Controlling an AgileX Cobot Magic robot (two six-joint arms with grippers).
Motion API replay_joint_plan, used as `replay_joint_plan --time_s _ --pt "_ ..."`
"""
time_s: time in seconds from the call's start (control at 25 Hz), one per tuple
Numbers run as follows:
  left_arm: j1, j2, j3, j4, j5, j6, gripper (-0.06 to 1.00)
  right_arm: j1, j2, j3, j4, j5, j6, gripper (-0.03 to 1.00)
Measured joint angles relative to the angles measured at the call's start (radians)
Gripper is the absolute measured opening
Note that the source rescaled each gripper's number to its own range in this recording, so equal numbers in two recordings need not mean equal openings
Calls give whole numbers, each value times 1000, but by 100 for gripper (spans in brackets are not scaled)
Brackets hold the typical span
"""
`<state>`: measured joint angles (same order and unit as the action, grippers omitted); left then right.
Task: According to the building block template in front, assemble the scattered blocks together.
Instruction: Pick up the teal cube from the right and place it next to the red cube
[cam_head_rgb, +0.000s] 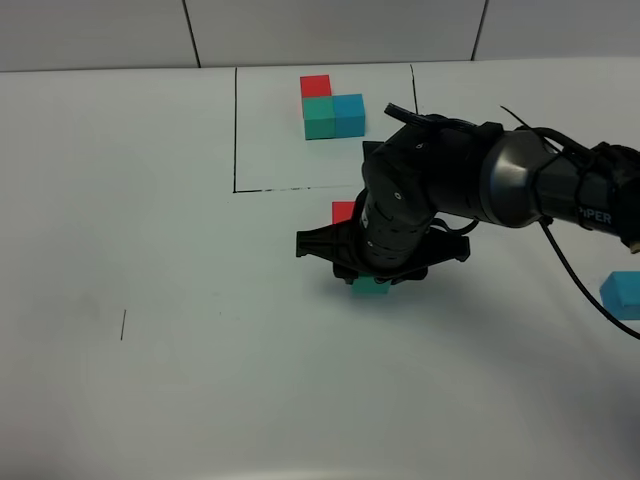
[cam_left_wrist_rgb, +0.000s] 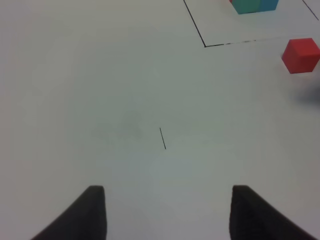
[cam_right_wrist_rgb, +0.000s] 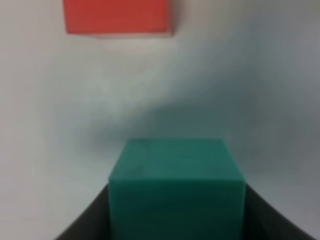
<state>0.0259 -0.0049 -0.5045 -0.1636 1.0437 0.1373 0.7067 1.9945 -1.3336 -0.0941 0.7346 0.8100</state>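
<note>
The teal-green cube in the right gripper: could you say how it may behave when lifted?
The teal-green cube looks rigid and sharp-edged, so it probably won't deform. Its flat sides meet the fingers squarely, so it likely won't roll or twist.

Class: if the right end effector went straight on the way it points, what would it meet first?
Probably the table top, just beneath the teal-green cube held by the right end effector; it points nearly straight down.

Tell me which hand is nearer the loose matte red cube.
Right. The right hand, gripping the matte teal-green cube, sits just beside the red cube; the left hand hangs far from it.
</note>
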Motion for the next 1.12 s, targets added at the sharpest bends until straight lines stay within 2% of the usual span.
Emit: replay_joint_plan --time_s 0.28,0.64,1.12 --pt "0 0 0 0 0 0 22 15 69 -87 -43 42 -1 1" --pt "0 0 0 0 0 0 22 15 141 -171 -45 60 -9 1" --pt "0 0 0 0 0 0 22 15 185 -193 -63 66 -11 1"
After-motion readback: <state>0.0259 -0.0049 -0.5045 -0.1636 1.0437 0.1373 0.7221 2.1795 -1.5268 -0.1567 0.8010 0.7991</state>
